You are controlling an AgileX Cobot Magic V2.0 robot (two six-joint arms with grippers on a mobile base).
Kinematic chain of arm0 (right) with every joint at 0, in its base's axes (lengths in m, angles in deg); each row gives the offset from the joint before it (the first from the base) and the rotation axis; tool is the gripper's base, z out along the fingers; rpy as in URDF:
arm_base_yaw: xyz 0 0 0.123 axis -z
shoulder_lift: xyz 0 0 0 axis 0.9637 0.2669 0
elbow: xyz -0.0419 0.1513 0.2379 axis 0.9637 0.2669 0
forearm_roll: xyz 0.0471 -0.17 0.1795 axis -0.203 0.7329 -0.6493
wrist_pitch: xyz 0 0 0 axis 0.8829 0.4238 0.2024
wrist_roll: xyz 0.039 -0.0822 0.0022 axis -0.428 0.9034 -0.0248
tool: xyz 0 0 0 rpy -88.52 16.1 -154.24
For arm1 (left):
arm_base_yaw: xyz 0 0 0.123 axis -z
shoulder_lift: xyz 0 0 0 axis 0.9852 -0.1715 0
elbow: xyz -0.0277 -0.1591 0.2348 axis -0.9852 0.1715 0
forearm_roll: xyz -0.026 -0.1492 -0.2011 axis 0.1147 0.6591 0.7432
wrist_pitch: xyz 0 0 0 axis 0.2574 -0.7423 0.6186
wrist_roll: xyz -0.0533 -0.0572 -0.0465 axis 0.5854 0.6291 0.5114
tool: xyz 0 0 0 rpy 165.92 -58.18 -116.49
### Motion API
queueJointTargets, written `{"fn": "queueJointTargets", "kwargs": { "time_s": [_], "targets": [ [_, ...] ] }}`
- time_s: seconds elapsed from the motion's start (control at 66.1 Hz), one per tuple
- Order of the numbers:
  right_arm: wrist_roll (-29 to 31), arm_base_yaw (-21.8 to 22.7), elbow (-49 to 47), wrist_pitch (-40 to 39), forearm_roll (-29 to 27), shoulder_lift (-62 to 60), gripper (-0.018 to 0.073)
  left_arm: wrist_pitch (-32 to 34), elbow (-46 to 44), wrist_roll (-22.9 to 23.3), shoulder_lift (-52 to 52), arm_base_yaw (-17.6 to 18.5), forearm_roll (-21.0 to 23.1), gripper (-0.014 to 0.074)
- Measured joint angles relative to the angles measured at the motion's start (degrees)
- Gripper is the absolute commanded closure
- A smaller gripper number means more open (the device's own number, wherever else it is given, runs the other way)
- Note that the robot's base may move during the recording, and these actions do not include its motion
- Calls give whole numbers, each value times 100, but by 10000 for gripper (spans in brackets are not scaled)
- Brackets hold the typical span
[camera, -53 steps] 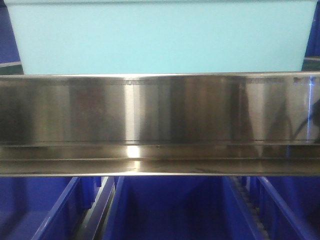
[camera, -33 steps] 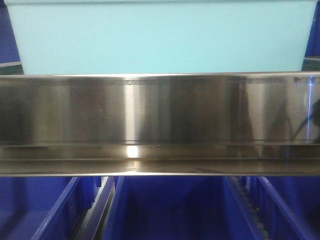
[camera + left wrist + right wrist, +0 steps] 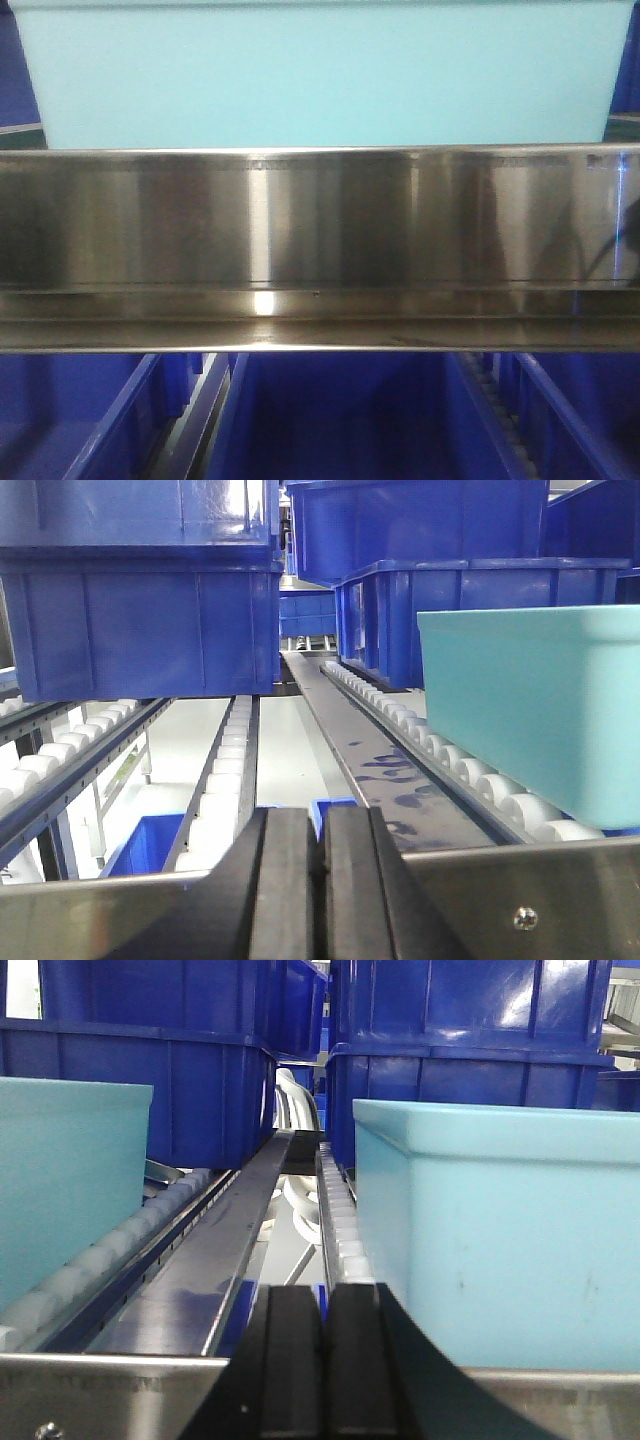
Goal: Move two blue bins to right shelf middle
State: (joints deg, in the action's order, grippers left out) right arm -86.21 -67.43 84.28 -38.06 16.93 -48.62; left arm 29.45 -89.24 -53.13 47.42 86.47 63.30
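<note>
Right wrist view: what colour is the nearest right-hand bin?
Pale turquoise bin, clearest in the right wrist view.

Front view: level, square-on, very near steel rail (image 3: 320, 250). Rail fills mid-frame; teal bin (image 3: 320, 75) wall above, blue bins (image 3: 340, 420) below.

Left wrist view: low, just behind rail (image 3: 560, 890), over left gripper (image 3: 320, 880). Looks along rollers (image 3: 225, 770) into shelf depth; teal bin (image 3: 540, 720) near at right.

Right wrist view: same low spot behind rail (image 3: 100, 1395), over right gripper (image 3: 322, 1360), facing inward. Teal walls close on both sides.

Shared: rail in all three, teal walls too; which bin matches which, cannot tell.
</note>
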Motion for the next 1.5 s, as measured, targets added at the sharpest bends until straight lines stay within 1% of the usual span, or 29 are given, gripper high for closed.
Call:
{"fn": "queueJointTargets", "kwargs": {
  "time_s": [0.181, 0.272, 0.423, 0.62, 0.68, 0.741, 0.816, 0.877, 0.952, 1.058, 1.24, 1.421, 1.497],
  "targets": [
    [0, 0, 0, 0, 0, 0, 725, 204, 0, 0, 0, 0, 0, 707],
    [0, 0, -39, 117, 0, 0, 725, 101, -57, 0, 0, 0, 18, 707],
    [0, 0, -656, 840, 0, -4, 725, -331, -681, 0, 0, 0, 42, 707],
    [0, 0, -1727, 1682, 0, 78, 725, -1100, -1806, 0, -637, 0, 111, 707],
    [0, 0, -2039, 1863, 0, 301, 725, -1197, -2100, 0, -982, 0, 256, 707],
    [0, 0, -2387, 2063, 0, 629, 725, -1383, -2505, 0, -1419, 0, 505, 707],
    [0, 0, -2806, 2298, 0, 1025, 725, -1752, -3013, 0, -1893, 0, 772, 707],
    [0, 0, -3128, 2495, 0, 1376, 725, -2076, -3429, 0, -2318, 0, 911, 707],
    [0, 0, -3528, 2835, 0, 1887, 725, -2274, -3809, 0, -2733, 0, 1007, 707],
    [0, 0, -4005, 3163, -4, 2559, 725, -2308, -4112, 0, -3158, 0, 1049, 707],
    [0, 0, -4290, 3135, -150, 3255, 725, -2049, -4158, 0, -3503, 0, 1073, 707],
    [0, 0, -4387, 3021, -712, 3631, 722, -1908, -4203, 0, -3676, -14, 1084, 707],
    [0, 0, -4677, 3317, -761, 3932, 701, -2165, -4448, 13, -3905, -27, 1084, 707]
  ]
}}
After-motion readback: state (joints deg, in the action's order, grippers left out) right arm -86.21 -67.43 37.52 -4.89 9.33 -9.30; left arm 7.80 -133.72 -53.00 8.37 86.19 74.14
